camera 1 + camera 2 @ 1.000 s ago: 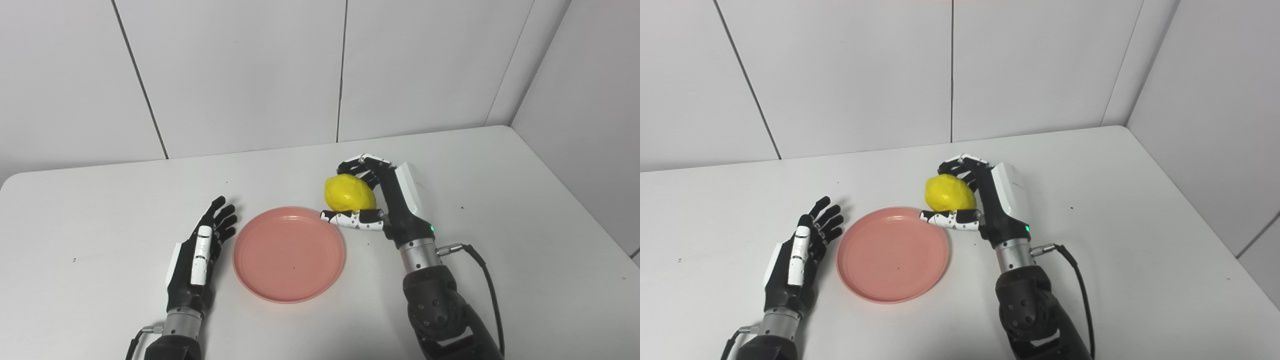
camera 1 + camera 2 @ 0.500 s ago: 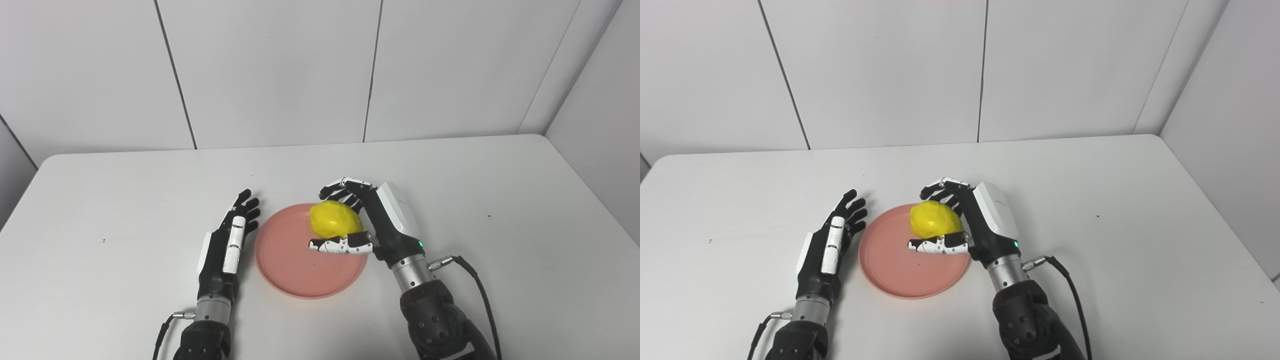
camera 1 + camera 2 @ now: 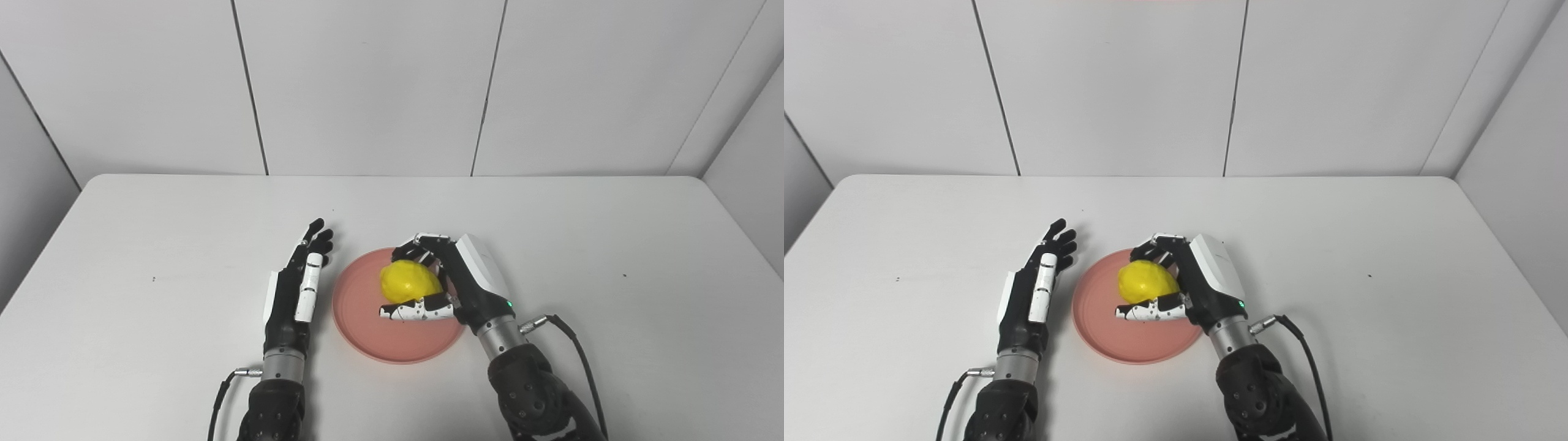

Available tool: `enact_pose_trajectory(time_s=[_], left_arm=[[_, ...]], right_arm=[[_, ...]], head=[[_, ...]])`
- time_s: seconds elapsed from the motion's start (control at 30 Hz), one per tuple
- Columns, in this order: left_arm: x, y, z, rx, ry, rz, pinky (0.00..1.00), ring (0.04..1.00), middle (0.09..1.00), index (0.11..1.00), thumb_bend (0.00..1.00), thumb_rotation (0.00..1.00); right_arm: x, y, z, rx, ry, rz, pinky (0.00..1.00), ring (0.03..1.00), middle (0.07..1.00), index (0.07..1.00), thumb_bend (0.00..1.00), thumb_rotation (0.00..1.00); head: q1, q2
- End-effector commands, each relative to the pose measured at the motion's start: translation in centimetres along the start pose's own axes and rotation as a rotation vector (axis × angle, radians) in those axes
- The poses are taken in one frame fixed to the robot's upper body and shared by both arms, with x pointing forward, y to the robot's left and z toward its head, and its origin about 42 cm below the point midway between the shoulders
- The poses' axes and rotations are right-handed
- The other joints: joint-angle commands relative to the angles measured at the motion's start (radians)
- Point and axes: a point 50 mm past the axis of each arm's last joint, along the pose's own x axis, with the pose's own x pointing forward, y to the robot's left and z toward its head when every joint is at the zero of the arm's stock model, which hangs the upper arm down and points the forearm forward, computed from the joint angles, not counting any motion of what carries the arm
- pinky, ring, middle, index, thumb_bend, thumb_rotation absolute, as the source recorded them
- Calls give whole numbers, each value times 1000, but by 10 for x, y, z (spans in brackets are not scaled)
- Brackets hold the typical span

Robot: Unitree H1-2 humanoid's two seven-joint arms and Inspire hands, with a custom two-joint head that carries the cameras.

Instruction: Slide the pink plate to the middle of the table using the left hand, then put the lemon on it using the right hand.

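Observation:
The pink plate [image 3: 367, 334] lies near the middle of the white table [image 3: 153, 233]. My right hand [image 3: 456, 285] is over the plate's right half, shut on the yellow lemon [image 3: 409, 282], with fingers curled over its far side and the thumb under its near side. Whether the lemon rests on the plate or hangs just above it I cannot tell. My left hand [image 3: 298, 288] lies open just left of the plate's rim, fingers straight and pointing away from me, holding nothing.
White wall panels stand behind the table, and side walls close in at the left and right. A cable [image 3: 576, 343] runs from my right wrist across the table. Bare tabletop stretches left, right and behind the plate.
The camera has swung, shifting the whole picture. My right hand has carried the lemon from beyond the plate's far right rim to over the plate and lower. The left hand stays beside the plate.

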Motion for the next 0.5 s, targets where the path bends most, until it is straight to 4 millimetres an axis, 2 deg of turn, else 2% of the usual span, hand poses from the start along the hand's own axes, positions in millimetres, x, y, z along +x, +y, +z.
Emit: enact_pose_trajectory(time_s=[0.0, 0.27, 0.47], left_arm=[[6, -5, 9, -18, -55, 1, 876, 876, 877, 875, 454, 1000], [5, -7, 10, -36, -59, -8, 876, 880, 880, 878, 457, 1000], [4, -7, 11, -38, -60, -9, 873, 877, 880, 876, 444, 1000]], right_arm=[[14, -7, 20, -23, -121, -23, 128, 210, 476, 487, 526, 0], [17, 8, 11, -68, -97, 15, 280, 351, 450, 520, 522, 0], [16, 13, 1, -94, -106, 8, 276, 351, 435, 526, 520, 0]], head=[[1, -1], [3, -3], [2, 0]])
